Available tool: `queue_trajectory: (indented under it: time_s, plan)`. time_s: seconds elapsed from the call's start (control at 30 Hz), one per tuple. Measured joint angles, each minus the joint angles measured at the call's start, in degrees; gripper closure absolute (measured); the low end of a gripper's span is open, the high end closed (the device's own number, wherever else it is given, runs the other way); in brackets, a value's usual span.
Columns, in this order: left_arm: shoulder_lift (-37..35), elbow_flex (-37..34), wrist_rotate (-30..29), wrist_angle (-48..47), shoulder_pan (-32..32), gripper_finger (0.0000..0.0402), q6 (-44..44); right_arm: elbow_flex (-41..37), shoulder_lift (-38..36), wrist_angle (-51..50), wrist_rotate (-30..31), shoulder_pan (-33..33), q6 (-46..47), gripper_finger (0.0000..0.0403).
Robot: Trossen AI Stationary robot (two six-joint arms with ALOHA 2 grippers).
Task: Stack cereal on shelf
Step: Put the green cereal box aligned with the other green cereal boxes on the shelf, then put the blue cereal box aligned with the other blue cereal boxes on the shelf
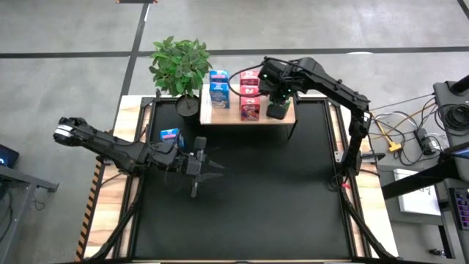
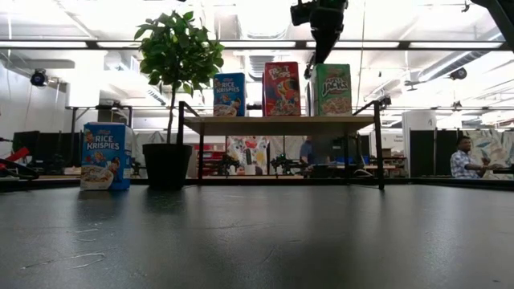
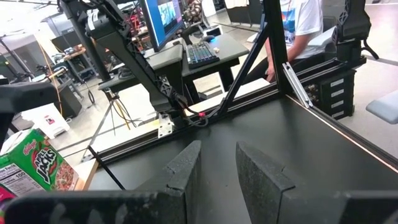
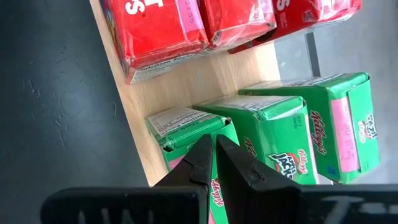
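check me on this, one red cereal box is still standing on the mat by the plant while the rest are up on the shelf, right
Not quite: the box standing on the mat by the plant is blue, not red, as the low view shows. The rest holds: the other cartons sit on the shelf, with the right end effector above the green ones.

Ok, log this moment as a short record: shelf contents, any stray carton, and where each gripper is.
shelf: low light-wood board stand with dark legs, at the table's far edge
blue cartons: two visible on the shelf, nearest the plant
red-pink cartons: three in a row on the shelf
green cartons: three on the shelf
stray carton: one blue Rice Krispies carton on the black mat, by the left arm
potted plant: green, in a dark pot
left gripper: over the mat, holding nothing
right gripper: shut, above the green cartons
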Motion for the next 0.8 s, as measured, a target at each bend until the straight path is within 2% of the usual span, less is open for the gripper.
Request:
queue_trajectory:
  time_s: [0.37,0.6,0.73,0.8]
  plan:
    - [0.0,0.0,0.0,0.4,0.0,0.0318,0.0,0.02,-2.36,0.12,0.03,0.73,-0.21,0.039]
    - [0.0,0.0,0.0,-0.57,0.01,0.0318,-2.49,0.04,-4.95,0.94,0.08,4.42,-0.41,0.039]
    - [-0.78,0.02,-1.84,-6.24,-0.15,0.0318,-5.87,-0.09,-6.74,3.59,0.04,8.86,-0.41,0.039]
    - [-1.73,0.54,-4.14,-12.87,-0.33,0.0318,-9.41,-0.27,-7.55,4.53,0.03,11.54,-0.34,0.039]
